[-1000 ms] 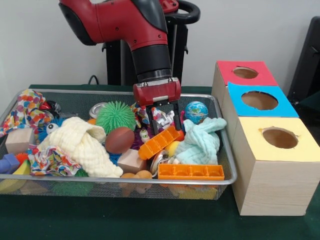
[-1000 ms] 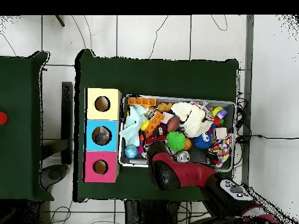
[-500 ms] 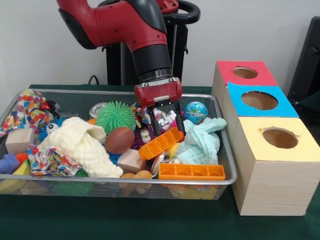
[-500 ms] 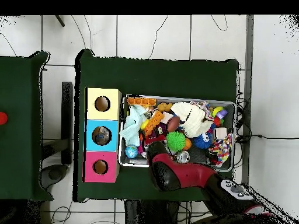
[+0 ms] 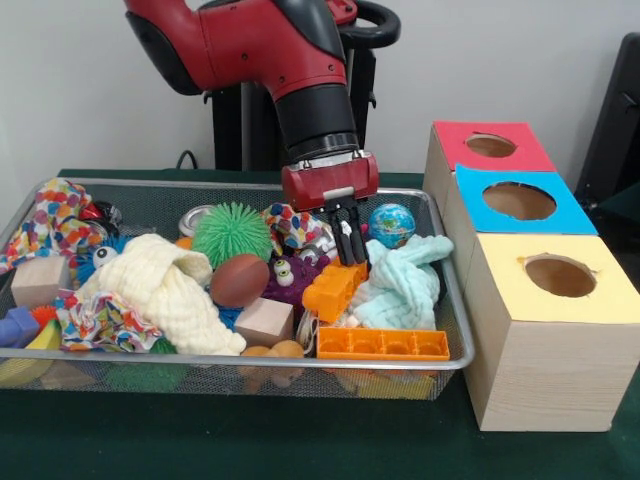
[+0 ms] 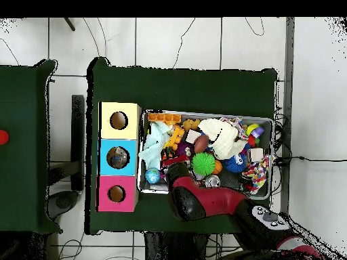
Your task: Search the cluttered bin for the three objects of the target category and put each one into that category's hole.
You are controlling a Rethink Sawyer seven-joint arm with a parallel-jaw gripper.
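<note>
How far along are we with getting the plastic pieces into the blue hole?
Done: overhead, something pale shows inside the hole of the blue-topped box; I cannot tell how many pieces. In hand: the gripper is down in the cluttered bin, shut just above an orange block; whether it pinches plastic is unclear. Left: lift, carry to the hole, search again.

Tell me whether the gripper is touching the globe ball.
Apart. In the front view the gripper comes down left of the globe ball, with open mesh of the cluttered bin showing between them; its closed tips end beside the orange block.
</note>
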